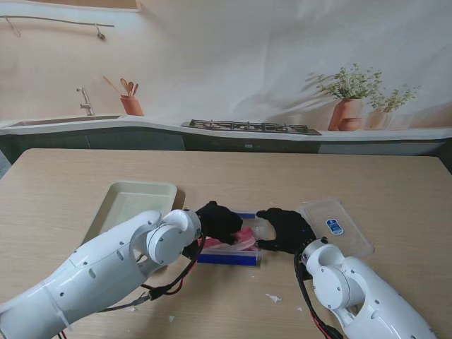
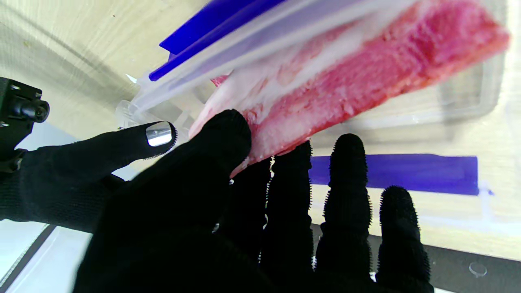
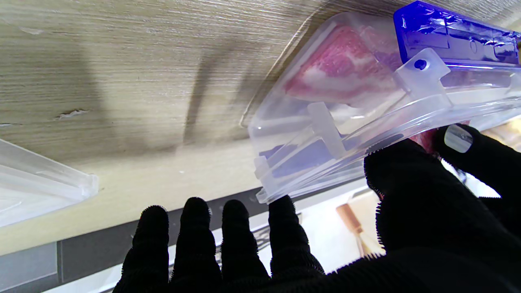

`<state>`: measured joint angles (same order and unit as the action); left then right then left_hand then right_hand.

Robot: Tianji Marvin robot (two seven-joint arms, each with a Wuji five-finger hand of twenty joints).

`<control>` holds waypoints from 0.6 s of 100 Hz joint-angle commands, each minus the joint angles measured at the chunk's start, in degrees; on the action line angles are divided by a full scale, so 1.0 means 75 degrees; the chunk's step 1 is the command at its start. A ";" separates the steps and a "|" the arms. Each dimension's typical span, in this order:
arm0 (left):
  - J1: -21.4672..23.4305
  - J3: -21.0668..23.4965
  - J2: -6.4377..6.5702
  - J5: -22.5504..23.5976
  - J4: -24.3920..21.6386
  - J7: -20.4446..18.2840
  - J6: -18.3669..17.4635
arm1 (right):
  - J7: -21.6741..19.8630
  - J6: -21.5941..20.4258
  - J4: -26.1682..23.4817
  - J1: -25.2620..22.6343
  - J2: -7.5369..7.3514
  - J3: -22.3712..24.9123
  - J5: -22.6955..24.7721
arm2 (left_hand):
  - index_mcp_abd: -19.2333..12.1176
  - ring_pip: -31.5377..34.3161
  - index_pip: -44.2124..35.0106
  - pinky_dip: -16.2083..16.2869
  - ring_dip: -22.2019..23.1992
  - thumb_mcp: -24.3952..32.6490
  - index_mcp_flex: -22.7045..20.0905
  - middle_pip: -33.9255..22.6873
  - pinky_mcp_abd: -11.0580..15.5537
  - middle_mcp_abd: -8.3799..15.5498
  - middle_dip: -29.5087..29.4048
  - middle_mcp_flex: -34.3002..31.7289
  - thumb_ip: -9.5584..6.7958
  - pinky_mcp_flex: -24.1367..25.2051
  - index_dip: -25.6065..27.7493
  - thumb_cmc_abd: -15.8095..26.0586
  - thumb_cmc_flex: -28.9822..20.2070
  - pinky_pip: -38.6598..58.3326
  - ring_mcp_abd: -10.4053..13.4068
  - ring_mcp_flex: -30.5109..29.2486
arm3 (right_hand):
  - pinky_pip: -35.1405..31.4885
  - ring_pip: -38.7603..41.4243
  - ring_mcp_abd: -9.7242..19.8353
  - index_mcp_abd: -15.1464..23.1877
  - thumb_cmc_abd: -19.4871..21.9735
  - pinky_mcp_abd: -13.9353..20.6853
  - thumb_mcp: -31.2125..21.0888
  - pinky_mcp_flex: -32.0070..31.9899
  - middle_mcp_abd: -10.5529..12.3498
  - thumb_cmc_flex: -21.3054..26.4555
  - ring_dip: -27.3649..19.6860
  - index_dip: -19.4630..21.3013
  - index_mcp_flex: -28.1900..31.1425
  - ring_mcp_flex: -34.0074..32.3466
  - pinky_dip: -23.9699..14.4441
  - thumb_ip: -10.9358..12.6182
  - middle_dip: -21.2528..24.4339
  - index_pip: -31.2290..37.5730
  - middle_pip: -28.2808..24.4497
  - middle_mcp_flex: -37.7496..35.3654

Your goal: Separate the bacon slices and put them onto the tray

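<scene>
Over the clear blue-edged container [image 1: 229, 251] in the middle of the worktop [image 1: 395, 191], the left hand [image 1: 217, 220] pinches a bacon slice [image 2: 346, 77]. The right hand [image 1: 286, 229] grips the container's end. The pale tray [image 1: 134, 201] sits to the left.

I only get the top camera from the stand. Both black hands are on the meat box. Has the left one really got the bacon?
Observer: Yes. The left hand pinches the bacon between thumb and fingers.
Operator: What's the other hand doing?
Observer: The right hand has its thumb on the rim of the clear container, a fingertip at its corner.
Operator: Is any bacon in there?
Observer: Yes, pink slices show through its wall.
</scene>
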<state>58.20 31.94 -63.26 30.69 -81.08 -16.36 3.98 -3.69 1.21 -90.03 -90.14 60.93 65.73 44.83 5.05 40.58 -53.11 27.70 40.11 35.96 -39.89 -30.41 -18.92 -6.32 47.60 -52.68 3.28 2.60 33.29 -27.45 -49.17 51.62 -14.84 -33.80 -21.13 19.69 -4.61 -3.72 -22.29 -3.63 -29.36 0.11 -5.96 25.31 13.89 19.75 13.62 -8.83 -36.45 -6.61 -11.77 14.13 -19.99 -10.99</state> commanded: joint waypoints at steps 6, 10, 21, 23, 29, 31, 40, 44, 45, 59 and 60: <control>0.0092 0.0136 0.0017 0.0177 -0.0128 0.0067 -0.0163 | -0.0115 0.0003 0.0039 -0.0042 0.0036 -0.0012 -0.0003 | -0.0151 0.0127 -0.0486 0.0071 0.0106 0.0240 0.0157 -0.0088 -0.0116 0.0216 0.0176 -0.0084 0.0227 0.0202 0.0223 0.0060 -0.0295 -0.0211 0.0133 0.0032 | 0.0255 0.0068 0.0155 -0.0465 0.0008 -0.0045 -0.0190 -0.0046 0.0166 0.0198 0.0059 0.0040 -0.0083 0.0165 -0.0142 0.0162 -0.0037 0.0080 -0.0133 0.0106; 0.0111 0.0163 0.0020 0.0230 -0.0137 0.0102 -0.0214 | -0.0114 0.0003 0.0039 -0.0042 0.0036 -0.0012 -0.0003 | -0.0173 0.0118 -0.0503 0.0073 0.0104 0.0245 0.0181 -0.0078 -0.0116 0.0225 0.0185 -0.0062 0.0221 0.0202 0.0254 0.0069 -0.0283 -0.0213 0.0136 0.0048 | 0.0254 0.0065 0.0153 -0.0470 0.0004 -0.0045 -0.0187 -0.0046 0.0158 0.0194 0.0058 0.0039 -0.0085 0.0172 -0.0142 0.0161 -0.0037 0.0080 -0.0134 0.0107; 0.0199 0.0269 -0.0003 0.0373 -0.0132 0.0334 -0.0375 | -0.0116 -0.0004 0.0039 -0.0038 0.0035 -0.0014 -0.0003 | -0.0188 0.0110 -0.0564 0.0081 0.0101 0.0295 0.0225 -0.0060 -0.0130 0.0246 0.0212 -0.0057 0.0192 0.0194 0.0344 0.0042 -0.0264 -0.0214 0.0165 0.0066 | 0.0256 0.0062 0.0150 -0.0473 0.0013 -0.0042 -0.0187 -0.0051 0.0165 0.0192 0.0056 0.0038 -0.0084 0.0172 -0.0142 0.0162 -0.0038 0.0080 -0.0135 0.0109; 0.0221 0.0293 -0.0010 0.0388 -0.0135 0.0383 -0.0398 | -0.0117 -0.0007 0.0041 -0.0036 0.0035 -0.0015 -0.0004 | -0.0186 0.0108 -0.0570 0.0083 0.0100 0.0310 0.0227 -0.0055 -0.0143 0.0249 0.0214 -0.0060 0.0185 0.0192 0.0354 0.0031 -0.0260 -0.0212 0.0158 0.0069 | 0.0255 0.0063 0.0149 -0.0474 0.0008 -0.0045 -0.0183 -0.0048 0.0169 0.0188 0.0057 0.0037 -0.0089 0.0170 -0.0142 0.0161 -0.0038 0.0079 -0.0135 0.0107; 0.0272 0.0354 -0.0025 0.0434 -0.0150 0.0496 -0.0468 | -0.0116 -0.0014 0.0044 -0.0032 0.0035 -0.0016 -0.0005 | -0.0203 0.0094 -0.0582 0.0089 0.0094 0.0342 0.0236 -0.0033 -0.0149 0.0260 0.0212 -0.0051 0.0176 0.0193 0.0374 0.0027 -0.0251 -0.0210 0.0169 0.0093 | 0.0255 0.0063 0.0154 -0.0474 0.0012 -0.0042 -0.0184 -0.0048 0.0171 0.0191 0.0057 0.0036 -0.0090 0.0169 -0.0142 0.0162 -0.0037 0.0079 -0.0133 0.0109; 0.0285 0.0371 -0.0026 0.0456 -0.0157 0.0523 -0.0490 | -0.0116 -0.0016 0.0045 -0.0031 0.0035 -0.0017 -0.0006 | -0.0203 0.0087 -0.0584 0.0091 0.0091 0.0346 0.0242 -0.0026 -0.0149 0.0272 0.0213 -0.0052 0.0178 0.0193 0.0381 0.0031 -0.0241 -0.0210 0.0166 0.0103 | 0.0255 0.0062 0.0150 -0.0476 0.0009 -0.0042 -0.0181 -0.0048 0.0169 0.0188 0.0056 0.0036 -0.0091 0.0171 -0.0142 0.0161 -0.0036 0.0078 -0.0131 0.0111; 0.0333 0.0431 -0.0029 0.0558 -0.0178 0.0635 -0.0608 | -0.0118 -0.0016 0.0043 -0.0032 0.0035 -0.0016 -0.0008 | -0.0236 0.0070 -0.0628 0.0098 0.0080 0.0387 0.0284 -0.0002 -0.0149 0.0300 0.0222 -0.0038 0.0174 0.0194 0.0446 0.0028 -0.0212 -0.0211 0.0207 0.0109 | 0.0255 0.0064 0.0148 -0.0476 0.0010 -0.0044 -0.0181 -0.0048 0.0167 0.0190 0.0057 0.0036 -0.0087 0.0167 -0.0142 0.0162 -0.0035 0.0080 -0.0129 0.0109; 0.0353 0.0454 -0.0027 0.0577 -0.0194 0.0655 -0.0633 | -0.0118 -0.0017 0.0043 -0.0034 0.0035 -0.0015 -0.0008 | -0.0248 0.0061 -0.0647 0.0100 0.0074 0.0403 0.0300 0.0005 -0.0149 0.0308 0.0228 -0.0031 0.0170 0.0194 0.0470 0.0023 -0.0196 -0.0212 0.0210 0.0121 | 0.0255 0.0065 0.0151 -0.0470 0.0011 -0.0044 -0.0178 -0.0048 0.0163 0.0183 0.0057 0.0035 -0.0089 0.0163 -0.0142 0.0162 -0.0035 0.0079 -0.0129 0.0108; 0.0360 0.0460 -0.0028 0.0580 -0.0197 0.0663 -0.0640 | -0.0118 -0.0017 0.0043 -0.0034 0.0035 -0.0014 -0.0008 | -0.0245 0.0058 -0.0647 0.0101 0.0073 0.0414 0.0307 0.0008 -0.0149 0.0308 0.0229 -0.0028 0.0166 0.0194 0.0473 0.0023 -0.0205 -0.0212 0.0212 0.0124 | 0.0255 0.0065 0.0152 -0.0470 0.0014 -0.0044 -0.0178 -0.0048 0.0167 0.0182 0.0057 0.0035 -0.0089 0.0165 -0.0141 0.0162 -0.0035 0.0079 -0.0129 0.0108; 0.0482 0.0568 -0.0074 0.0611 -0.0157 0.0958 -0.0816 | -0.0113 -0.0026 0.0040 -0.0038 0.0035 -0.0007 -0.0008 | -0.0295 0.0038 -0.0726 0.0144 0.0044 0.0625 0.0303 0.0077 -0.0160 0.0328 0.0253 -0.0069 0.0126 0.0076 0.0546 -0.0101 -0.0113 -0.0154 0.0232 0.0099 | 0.0256 0.0064 0.0148 -0.0466 0.0014 -0.0044 -0.0177 -0.0050 0.0165 0.0181 0.0057 0.0034 -0.0087 0.0166 -0.0141 0.0162 -0.0035 0.0080 -0.0129 0.0108; 0.0493 0.0576 -0.0081 0.0610 -0.0149 0.0992 -0.0829 | -0.0114 -0.0026 0.0040 -0.0038 0.0035 -0.0007 -0.0007 | -0.0290 0.0038 -0.0730 0.0148 0.0042 0.0636 0.0299 0.0080 -0.0162 0.0324 0.0253 -0.0078 0.0123 0.0063 0.0546 -0.0112 -0.0118 -0.0144 0.0225 0.0093 | 0.0256 0.0064 0.0152 -0.0472 0.0011 -0.0043 -0.0176 -0.0050 0.0165 0.0181 0.0057 0.0034 -0.0088 0.0166 -0.0141 0.0162 -0.0036 0.0080 -0.0131 0.0106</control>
<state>61.28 35.79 -63.29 35.24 -81.88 -9.83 -1.47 -3.74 1.10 -89.95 -90.07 60.93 65.71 44.78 5.09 40.58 -54.85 27.96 40.11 37.19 -38.70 -30.39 -18.96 -6.30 48.29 -52.64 3.30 2.67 35.81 -27.73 -48.97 51.58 -14.08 -33.78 -21.12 19.69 -4.61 -3.76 -22.29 -3.63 -29.36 0.11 -5.96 25.31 13.89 19.75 13.62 -8.83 -36.45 -6.61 -11.77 14.13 -19.99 -10.99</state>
